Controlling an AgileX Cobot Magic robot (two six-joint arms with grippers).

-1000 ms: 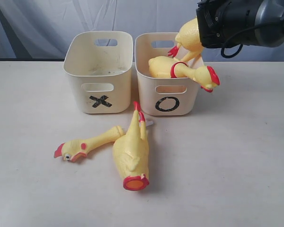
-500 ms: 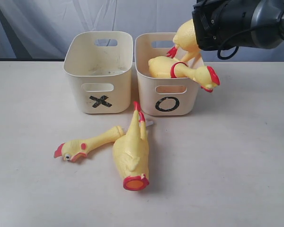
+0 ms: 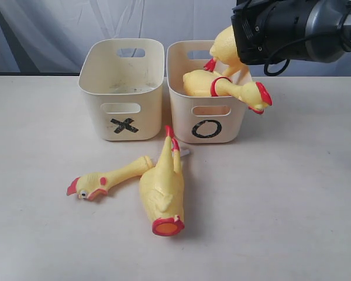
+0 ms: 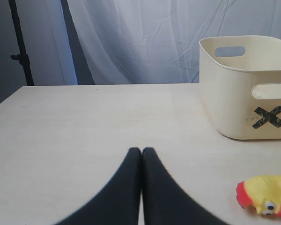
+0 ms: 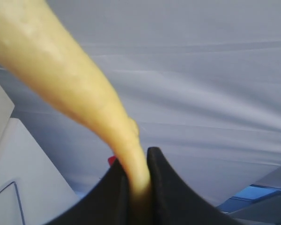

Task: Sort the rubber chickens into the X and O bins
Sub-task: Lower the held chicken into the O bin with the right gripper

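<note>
Right gripper [image 5: 138, 161] pinches a chicken [image 3: 227, 47] over the O bin [image 3: 181, 117]; another chicken [image 3: 234, 88] drapes across its rim. Left gripper [image 4: 141, 151] is closed, empty.

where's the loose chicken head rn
In the exterior view, the chicken head lies on the table left of centre, before the X bin, beside the headless body.

Far side of table [image 3: 304, 222]: X bin [image 3: 121, 93] at left, O bin [image 3: 206, 114] just beside it at right. In O bin, hanging over right rim: first chicken [image 3: 222, 86]. Above far-right corner of O bin, possibly touching rim: second chicken [image 3: 227, 48]. Near of bins, on table: headless body [image 3: 162, 187]; just beside it at left, head-and-neck piece [image 3: 105, 178].
</note>
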